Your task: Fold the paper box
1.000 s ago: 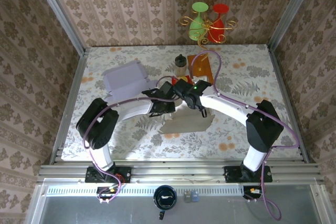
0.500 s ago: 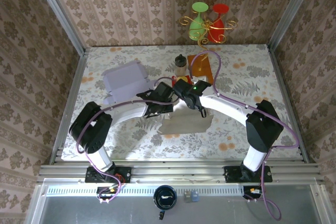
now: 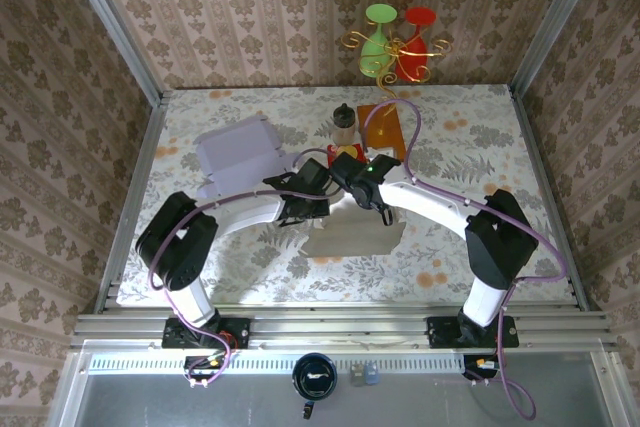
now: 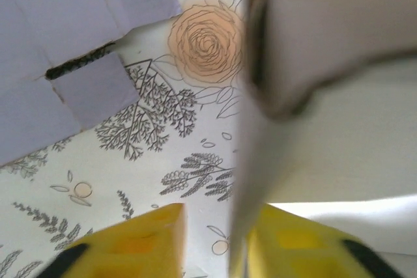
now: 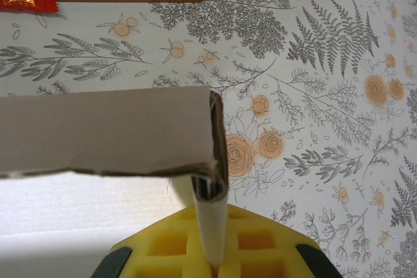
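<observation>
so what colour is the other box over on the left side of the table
The box is pale lilac, clearest in the top external view.

Both arms rise from the bottom edge of the top view and bow inward, the left arm [image 3: 235, 212] from lower left and the right arm [image 3: 440, 205] from lower right, so their wrists meet nose to nose at frame centre. The left gripper [image 3: 312, 205] has its yellow pads [image 4: 140, 242] apart. The right gripper [image 3: 352, 179] is closed, its pads [image 5: 169, 242] pinching a wall of the tan box [image 5: 111, 131] in the middle.
</observation>
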`<state>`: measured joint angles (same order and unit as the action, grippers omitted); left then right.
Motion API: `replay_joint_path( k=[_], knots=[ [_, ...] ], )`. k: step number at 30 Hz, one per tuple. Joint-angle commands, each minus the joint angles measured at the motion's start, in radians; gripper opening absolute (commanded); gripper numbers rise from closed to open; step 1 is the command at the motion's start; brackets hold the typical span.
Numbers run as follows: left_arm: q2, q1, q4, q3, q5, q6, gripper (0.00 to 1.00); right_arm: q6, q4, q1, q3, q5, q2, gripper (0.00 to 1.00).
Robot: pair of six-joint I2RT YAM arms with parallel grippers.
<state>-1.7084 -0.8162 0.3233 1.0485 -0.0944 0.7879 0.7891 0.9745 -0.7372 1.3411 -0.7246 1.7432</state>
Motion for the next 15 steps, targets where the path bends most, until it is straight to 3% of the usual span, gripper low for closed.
replay_joint_path(
  k=[1, 7, 15],
  knots=[
    [0.082, -0.012, 0.018, 0.0, 0.004, -0.008, 0.39, 0.04, 0.02, 0.016, -0.02, -0.033, 0.015, 0.0],
    [0.154, -0.01, -0.04, -0.032, 0.087, -0.038, 0.49, 0.041, 0.018, 0.027, -0.025, -0.02, 0.016, 0.0],
    [0.119, 0.048, -0.097, -0.055, 0.181, -0.068, 0.48, 0.038, 0.012, 0.032, -0.029, -0.006, 0.011, 0.0]
  ],
)
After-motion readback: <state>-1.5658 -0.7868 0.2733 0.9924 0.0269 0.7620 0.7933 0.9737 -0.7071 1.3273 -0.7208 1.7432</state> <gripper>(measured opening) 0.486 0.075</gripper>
